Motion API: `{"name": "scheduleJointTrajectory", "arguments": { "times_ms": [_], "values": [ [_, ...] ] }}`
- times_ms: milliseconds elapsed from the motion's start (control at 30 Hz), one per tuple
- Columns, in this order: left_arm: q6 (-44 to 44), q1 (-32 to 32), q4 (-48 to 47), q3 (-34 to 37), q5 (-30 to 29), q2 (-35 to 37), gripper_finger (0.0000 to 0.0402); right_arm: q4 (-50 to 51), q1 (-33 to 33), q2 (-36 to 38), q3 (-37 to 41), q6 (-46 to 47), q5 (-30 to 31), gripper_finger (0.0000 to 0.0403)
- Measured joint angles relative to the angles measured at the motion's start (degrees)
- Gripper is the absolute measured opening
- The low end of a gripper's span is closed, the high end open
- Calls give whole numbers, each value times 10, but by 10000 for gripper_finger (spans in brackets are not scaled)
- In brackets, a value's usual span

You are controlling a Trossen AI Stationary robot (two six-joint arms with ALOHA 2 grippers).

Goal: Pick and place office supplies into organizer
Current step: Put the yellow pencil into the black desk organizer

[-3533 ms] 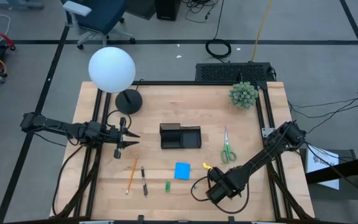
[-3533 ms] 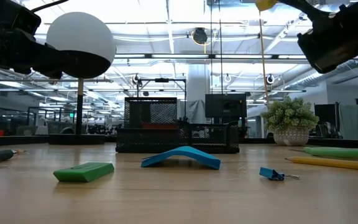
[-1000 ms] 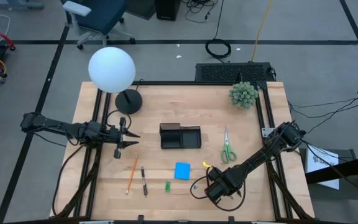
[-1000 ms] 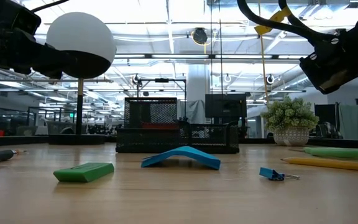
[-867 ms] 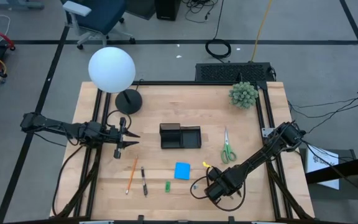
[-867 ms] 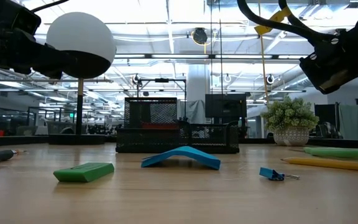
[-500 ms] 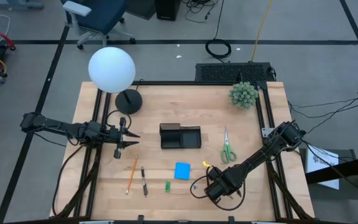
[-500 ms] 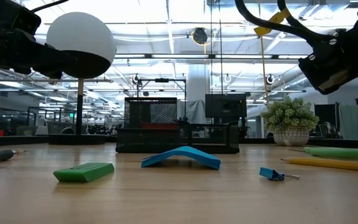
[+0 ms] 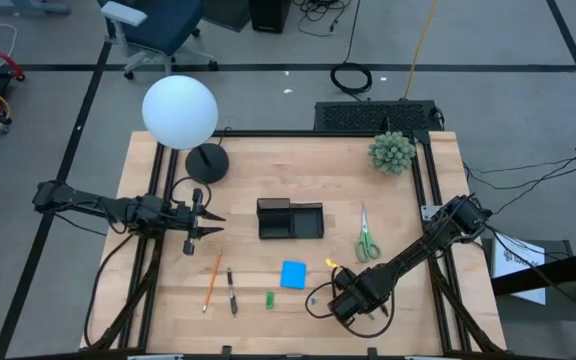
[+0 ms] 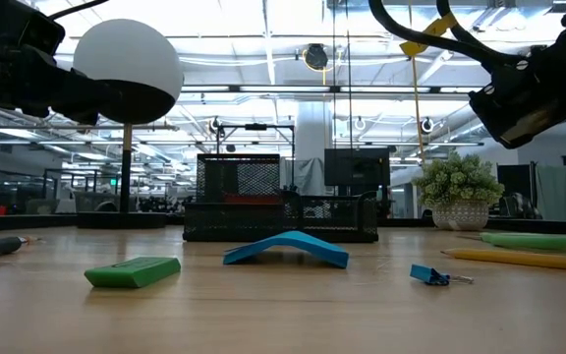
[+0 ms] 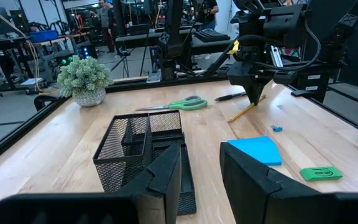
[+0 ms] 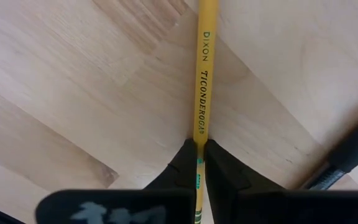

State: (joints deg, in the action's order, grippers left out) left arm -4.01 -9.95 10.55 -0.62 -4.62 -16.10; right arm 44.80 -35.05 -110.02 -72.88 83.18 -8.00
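Observation:
A yellow pencil (image 12: 201, 74) lies on the wooden table near its front right, and my right gripper (image 12: 199, 155) is shut on it, pointing almost straight down. The black mesh organizer (image 9: 290, 219) stands mid-table. The green-handled scissors (image 9: 365, 238) lie to its right. The blue note pad (image 9: 293, 274), the small green piece (image 9: 269, 299), a black pen (image 9: 231, 291) and an orange pencil (image 9: 212, 282) lie toward the near edge. My left gripper (image 9: 216, 224) waits open and level at the table's left, with nothing between its fingers. My right gripper pinches the yellow pencil between its two fingertips (image 12: 184, 158), on the shaft just past the printed name (image 12: 199, 142), near the end farther from the left arm. The fingers come from above and lie across the pencil. The pencil's long part (image 10: 519, 258) lies along the table.
A white globe lamp (image 9: 180, 112) on a round black base (image 9: 207, 162) stands at the far left. A fuzzy green plant (image 9: 392, 152) sits at the far right. A tiny blue clip (image 10: 430, 274) lies near the held pencil. Bare wood shows between the organizer and the near items.

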Motion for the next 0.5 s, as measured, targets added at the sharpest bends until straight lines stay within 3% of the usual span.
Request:
{"name": "scheduleJointTrajectory", "arguments": {
  "times_ms": [500],
  "values": [
    [0,0,0,0,0,0,115,3,3,18,0,1,9,1]
  ]
}}
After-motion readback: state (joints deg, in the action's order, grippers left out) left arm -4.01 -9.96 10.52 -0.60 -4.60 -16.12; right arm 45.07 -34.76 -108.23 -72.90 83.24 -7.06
